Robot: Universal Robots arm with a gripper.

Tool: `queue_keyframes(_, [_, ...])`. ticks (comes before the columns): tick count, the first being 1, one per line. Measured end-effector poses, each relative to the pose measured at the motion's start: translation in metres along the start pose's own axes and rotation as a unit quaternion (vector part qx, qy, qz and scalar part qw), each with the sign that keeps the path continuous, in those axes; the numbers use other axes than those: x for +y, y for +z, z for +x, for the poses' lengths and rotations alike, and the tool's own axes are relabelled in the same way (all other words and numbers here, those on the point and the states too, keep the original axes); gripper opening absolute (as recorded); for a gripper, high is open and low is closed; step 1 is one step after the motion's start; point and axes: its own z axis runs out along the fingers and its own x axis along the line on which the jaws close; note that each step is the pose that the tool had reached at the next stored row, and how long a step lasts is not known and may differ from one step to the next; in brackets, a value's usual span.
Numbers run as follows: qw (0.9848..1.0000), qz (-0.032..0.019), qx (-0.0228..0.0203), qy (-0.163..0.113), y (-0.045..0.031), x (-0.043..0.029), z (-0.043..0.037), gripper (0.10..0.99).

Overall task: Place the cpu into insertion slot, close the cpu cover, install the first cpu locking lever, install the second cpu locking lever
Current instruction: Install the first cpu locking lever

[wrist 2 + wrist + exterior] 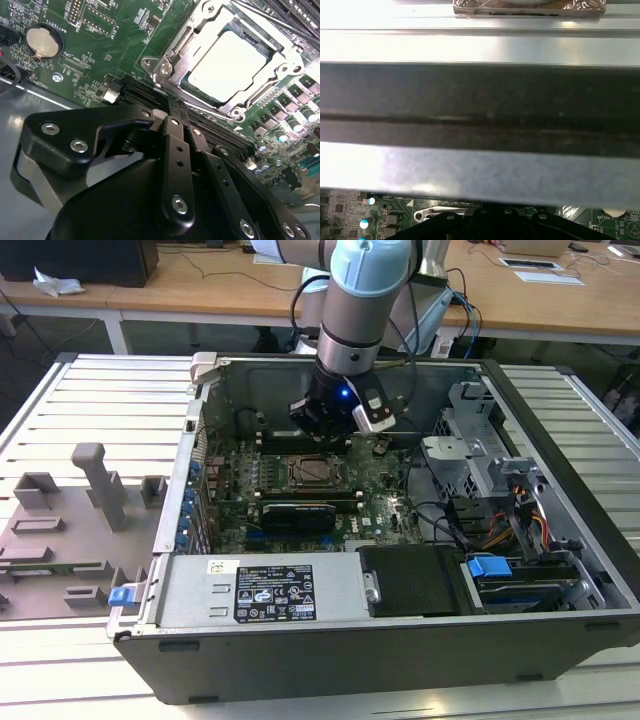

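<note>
Scene: an open computer case is laid on a slatted bench, with the green circuit board seen inside it, in the middle of the exterior view.

Arm: the arm is lowered into the case from the upper middle of the exterior view, and the claw is held just above the board, near the socket.

Claw state: the black linkage of the claw is seen in the lower half of the second wrist view, and it is closed; nothing is seen to be carried by it.

Cpu: the cpu is seated in the insertion slot, its pale metal top seen at the upper right of the second wrist view.

Cpu cover: the cpu cover is laid down around the chip, and the chip is seen through its window.

Levers: it cannot be told whether the thin metal levers beside the frame are latched.

Handling, cpu: it is judged light, stiff and fragile; it is best taken only by its edges.

Handling, cover: the frame is judged thin, stiff and slippery metal; it is best pressed on its free edge, far from the hinge.
</note>
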Motion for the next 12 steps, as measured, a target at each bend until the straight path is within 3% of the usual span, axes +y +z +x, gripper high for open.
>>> queue_keyframes(4, [1.0,-0.0001,0.0012,0.0,0.0014,-0.0057,-0.0016,0.106])
queue_keyframes(9, [1.0,-0.0005,0.0023,0.0,0.0029,-0.0064,-0.0029,0.106])
queue_keyframes(12, [1.0,-0.0008,0.0021,0.0,-0.0011,-0.0057,-0.0027,0.106])
